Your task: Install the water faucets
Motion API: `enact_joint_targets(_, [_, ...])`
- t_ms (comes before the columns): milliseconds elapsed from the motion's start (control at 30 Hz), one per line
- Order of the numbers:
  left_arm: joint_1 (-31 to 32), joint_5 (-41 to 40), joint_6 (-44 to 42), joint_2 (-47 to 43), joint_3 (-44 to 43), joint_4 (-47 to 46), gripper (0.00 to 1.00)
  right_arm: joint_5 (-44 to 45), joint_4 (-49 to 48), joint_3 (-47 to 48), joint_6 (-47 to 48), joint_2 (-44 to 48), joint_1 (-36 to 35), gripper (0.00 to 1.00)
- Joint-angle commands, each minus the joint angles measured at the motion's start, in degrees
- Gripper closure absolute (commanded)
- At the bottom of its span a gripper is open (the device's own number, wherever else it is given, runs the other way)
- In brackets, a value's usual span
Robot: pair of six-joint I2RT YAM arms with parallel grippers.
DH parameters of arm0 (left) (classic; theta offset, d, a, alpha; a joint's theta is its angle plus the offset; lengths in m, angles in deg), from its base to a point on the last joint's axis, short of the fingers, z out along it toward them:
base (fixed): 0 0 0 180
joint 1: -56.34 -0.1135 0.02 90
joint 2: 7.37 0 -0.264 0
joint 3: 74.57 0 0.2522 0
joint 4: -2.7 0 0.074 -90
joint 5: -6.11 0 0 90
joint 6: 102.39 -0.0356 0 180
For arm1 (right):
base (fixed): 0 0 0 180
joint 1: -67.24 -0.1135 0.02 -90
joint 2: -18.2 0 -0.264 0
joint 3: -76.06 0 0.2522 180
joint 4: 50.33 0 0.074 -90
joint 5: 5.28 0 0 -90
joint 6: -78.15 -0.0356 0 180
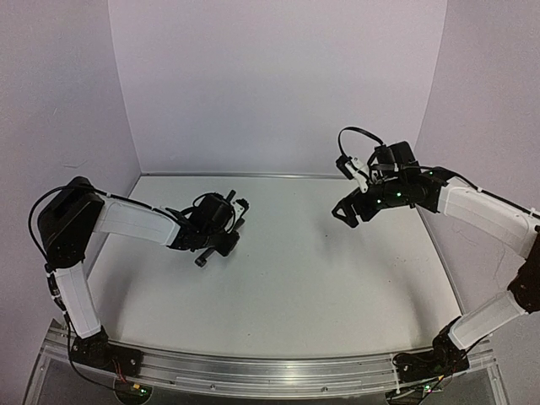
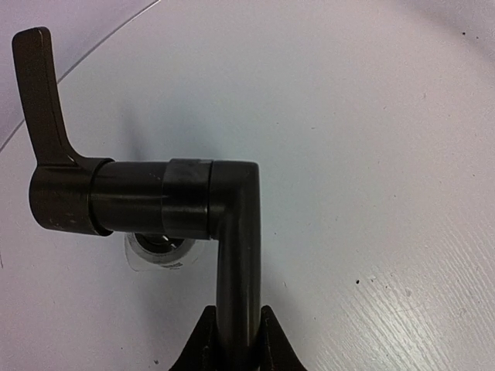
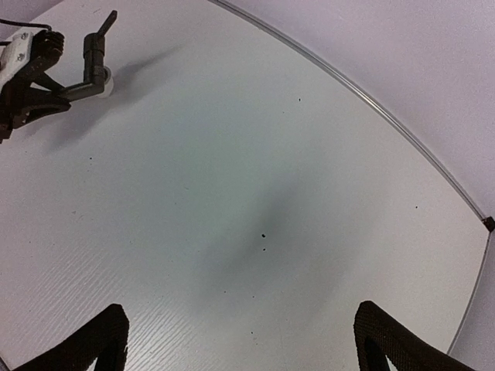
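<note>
**Desk:** What sits closest to the lens?

**Photographer:** The left end effector, clamped narrow on the stem of the black faucet pipe, with a finger on either side.

**Desk:** Where is the pipe?

**Photographer:** It is low over the left side of the counter. The stem turns at an elbow into a thick body that runs sideways and ends in a lever pointing away. The white fitting shows directly beneath that body and appears to rest on the counter. I cannot tell whether pipe and fitting touch.

**Desk:** Which step is this?

**Photographer:** It looks like the mating step. The faucet is gripped and positioned over its fitting, but it is not visibly seated.

**Desk:** And the other arm?

**Photographer:** The right end effector hangs above the right side of the counter with its fingers spread wide. It holds nothing and is well apart from the work.

**Desk:** What does the next move call for?

**Photographer:** Probably opening the left end effector and letting go of the pipe. The fitting looks light and unanchored, so a sideways nudge could slide it away. The idle right arm might be needed to steady it.
</note>
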Motion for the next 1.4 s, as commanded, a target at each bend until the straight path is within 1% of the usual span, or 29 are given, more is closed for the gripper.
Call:
enact_joint_targets(0, [0.71,-5.22,-2.67,2.03,-2.13,-5.47,0.95,0.56,-2.94,-0.09,-2.04,1.01,0.26,0.02])
enact_joint_targets(133, [0.80,-4.82,-2.93,3.85,-2.17,-6.67,0.91,0.37,-3.74,-0.57,-2.76,1.01,0.26,0.02])
enact_joint_targets(233, [0.79,-4.88,-3.20,5.69,-2.84,-6.75,0.86,0.61,-4.07,-0.70,-2.94,1.10,0.25,0.02])
enact_joint_targets(400, [1.42,-8.23,-4.57,9.31,-4.82,-6.46,0.78,1.59,-4.33,-0.84,-3.05,1.51,0.26,0.02])
enact_joint_targets(667, [1.92,-7.62,-4.77,10.98,-5.86,-5.96,0.68,1.77,-4.66,-1.61,-3.57,2.21,0.27,0.02])
enact_joint_targets(767, [2.45,-6.15,-4.23,10.61,-5.88,-5.20,0.61,1.74,-4.74,-1.65,-3.87,2.19,0.26,0.02])
enact_joint_targets(900, [3.32,-3.22,-2.52,8.44,-5.59,-3.53,0.48,1.18,-4.74,-1.32,-4.27,2.14,0.26,0.02])
enact_joint_targets(967, [3.70,-0.83,-1.57,6.73,-5.11,-2.44,0.39,0.38,-4.74,-1.05,-4.57,1.96,0.26,0.02])
enact_joint_targets(1000, [3.88,0.16,-1.02,5.82,-4.96,-1.73,0.34,-0.14,-4.74,-0.93,-4.76,1.83,0.25,0.02])
enact_joint_targets(1100, [4.31,3.76,0.44,2.70,-4.63,1.49,0.08,-1.55,-4.68,-0.54,-5.14,1.37,0.27,0.02])
enact_joint_targets(1133, [4.39,4.74,1.20,1.31,-4.38,2.69,0.01,-2.12,-4.65,-0.42,-5.16,1.28,0.27,0.02])
enact_joint_targets(1300, [4.40,10.46,5.69,-7.43,-2.24,5.83,0.00,-6.41,-4.54,0.36,-5.04,1.20,0.27,0.02])
enact_joint_targets(1367, [4.25,11.13,7.46,-10.86,-1.99,6.89,0.00,-8.53,-4.40,0.92,-4.79,1.03,0.24,0.02])
